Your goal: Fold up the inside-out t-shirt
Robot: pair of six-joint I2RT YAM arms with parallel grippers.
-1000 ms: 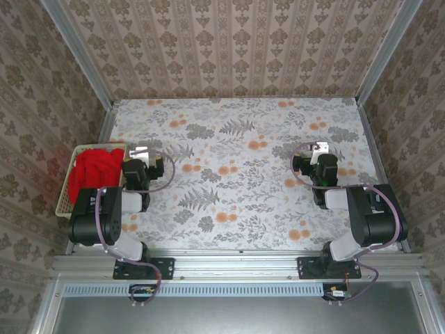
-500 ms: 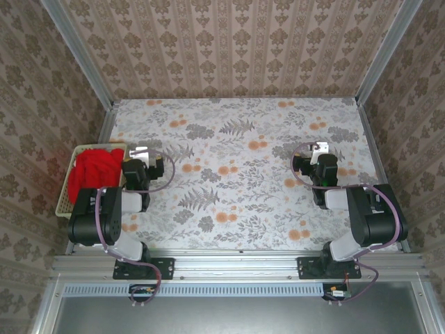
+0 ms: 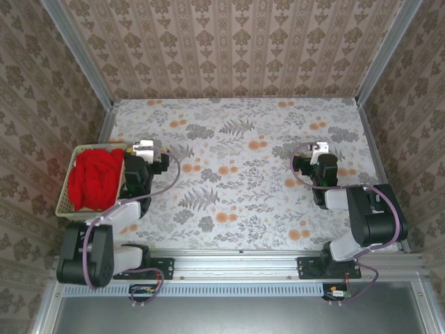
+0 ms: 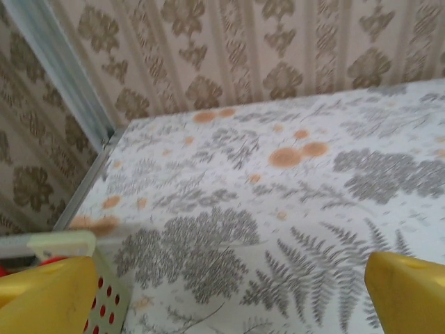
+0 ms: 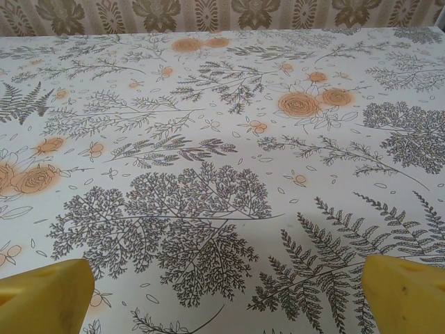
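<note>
Here, at far left, the inside-out t-shirt [image 3: 94,179] lies bunched in the pale basket [image 3: 64,198] at the table [image 3: 236,139] edge. Just right of the basket, the left gripper [image 3: 144,149] hovers over the floral table, yellow fingers [image 4: 45,296] spread wide and empty, the basket's corner beside one finger. Well apart at right, the right gripper [image 3: 320,149] likewise stands wide, fingers [image 5: 403,285] holding nothing
</note>
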